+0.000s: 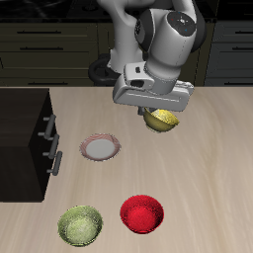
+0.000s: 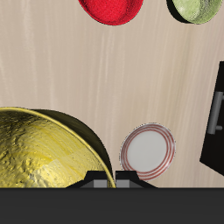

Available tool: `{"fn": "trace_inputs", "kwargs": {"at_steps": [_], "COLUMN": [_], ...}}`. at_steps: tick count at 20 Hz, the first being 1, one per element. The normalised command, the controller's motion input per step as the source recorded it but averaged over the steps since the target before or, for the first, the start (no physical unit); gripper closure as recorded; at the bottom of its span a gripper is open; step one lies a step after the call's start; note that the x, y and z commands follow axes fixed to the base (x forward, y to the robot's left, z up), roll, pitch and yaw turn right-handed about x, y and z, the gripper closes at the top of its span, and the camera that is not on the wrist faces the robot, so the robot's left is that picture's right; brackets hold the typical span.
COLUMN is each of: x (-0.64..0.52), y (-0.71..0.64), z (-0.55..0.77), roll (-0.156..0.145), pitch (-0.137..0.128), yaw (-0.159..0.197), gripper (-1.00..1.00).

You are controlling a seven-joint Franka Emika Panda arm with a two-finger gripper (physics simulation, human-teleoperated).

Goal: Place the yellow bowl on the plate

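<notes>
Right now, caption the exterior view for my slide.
Pincer over the yellow bowl, with the plate empty nearby, and red bowl and yellow-green bowl near the front edge.

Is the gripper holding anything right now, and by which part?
The gripper appears to hold the yellow bowl by its rim; the finger contact itself is hidden.

Glossy yellow bowl (image 1: 162,121) hangs tilted, apart from the pink-rimmed plate (image 1: 100,148) lying flat.

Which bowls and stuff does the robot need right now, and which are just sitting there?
Needed:
- glossy golden-yellow round bowl
- flat round plate with pink-red rim
- two-finger gripper

Just lying about:
- shiny red round bowl
- yellow-green round bowl
- black cabinet
</notes>
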Motion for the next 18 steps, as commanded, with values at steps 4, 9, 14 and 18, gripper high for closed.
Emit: {"fn": "trace_inputs", "kwargs": {"at_steps": [4,9,14,18], "x": [-0.03,-0.04,-0.14,-0.28], "y": [-0.39,-0.17,-0.17,-0.35], "z": [-0.07,-0.05,-0.01,-0.04], "roll": [-0.062,-0.027,-0.029,-0.023], "pitch": [0.003,-0.001,-0.005,0.005], "yaw": [0.003,0.005,-0.006,-0.008], "gripper": [1.00,1.00,1.00,1.00]}}
